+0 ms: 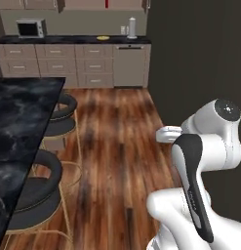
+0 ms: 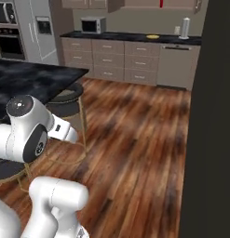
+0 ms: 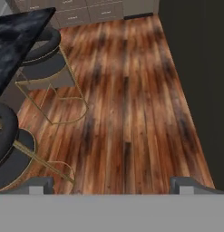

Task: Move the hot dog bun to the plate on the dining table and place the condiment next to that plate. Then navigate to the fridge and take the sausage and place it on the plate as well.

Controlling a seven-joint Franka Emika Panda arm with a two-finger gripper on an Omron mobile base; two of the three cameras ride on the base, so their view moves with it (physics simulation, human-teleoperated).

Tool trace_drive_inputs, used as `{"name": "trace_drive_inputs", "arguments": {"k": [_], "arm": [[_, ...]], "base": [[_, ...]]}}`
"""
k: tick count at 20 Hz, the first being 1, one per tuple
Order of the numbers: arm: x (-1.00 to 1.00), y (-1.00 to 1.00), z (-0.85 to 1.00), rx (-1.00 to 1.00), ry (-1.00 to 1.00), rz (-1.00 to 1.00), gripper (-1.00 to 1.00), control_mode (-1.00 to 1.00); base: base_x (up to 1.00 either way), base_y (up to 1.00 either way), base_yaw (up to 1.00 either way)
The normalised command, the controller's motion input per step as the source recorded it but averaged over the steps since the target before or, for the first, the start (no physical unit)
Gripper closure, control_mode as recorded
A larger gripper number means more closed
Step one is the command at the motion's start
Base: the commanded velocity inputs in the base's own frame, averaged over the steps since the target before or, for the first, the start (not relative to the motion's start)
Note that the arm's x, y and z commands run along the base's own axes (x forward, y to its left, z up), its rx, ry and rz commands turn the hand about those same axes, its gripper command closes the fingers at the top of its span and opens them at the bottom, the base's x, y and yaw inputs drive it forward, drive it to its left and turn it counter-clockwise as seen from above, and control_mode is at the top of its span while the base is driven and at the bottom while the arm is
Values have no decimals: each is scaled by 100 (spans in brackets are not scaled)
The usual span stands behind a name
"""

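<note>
My gripper [image 3: 115, 185] hangs open over the bare wooden floor [image 3: 127, 104], its two dark fingertips [image 3: 41, 184] far apart with nothing between them. The black marble dining table [image 1: 19, 122] runs along the left, and its top [image 2: 32, 76] is bare where it shows. At the far left of the right base view stands the grey fridge [image 2: 39, 30], its doors closed. The hot dog bun, the plate, the condiment and the sausage are out of view.
Black round stools [image 1: 61, 112] [image 1: 39, 185] [image 3: 43, 50] on gold wire legs stand along the table's edge. A dark wall [image 1: 200, 49] [image 2: 214, 116] closes the right side. The far counter [image 1: 73, 40] carries a microwave [image 1: 30, 28], a small yellow thing [image 1: 103, 37] and a white canister [image 1: 132, 28].
</note>
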Motion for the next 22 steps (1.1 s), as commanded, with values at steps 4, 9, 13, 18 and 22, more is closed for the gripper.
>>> {"name": "trace_drive_inputs", "arguments": {"k": [4,9,13,18,22], "arm": [[0,0,0,0,0,0,-100,100],[0,0,0,0,0,0,-100,100],[0,0,0,0,0,0,-100,100],[0,0,0,0,0,0,-100,100],[0,0,0,0,0,0,-100,100]], "base": [[100,-32,-13],[100,-27,-14],[100,-13,-15],[100,-1,-12],[100,0,-7]]}}
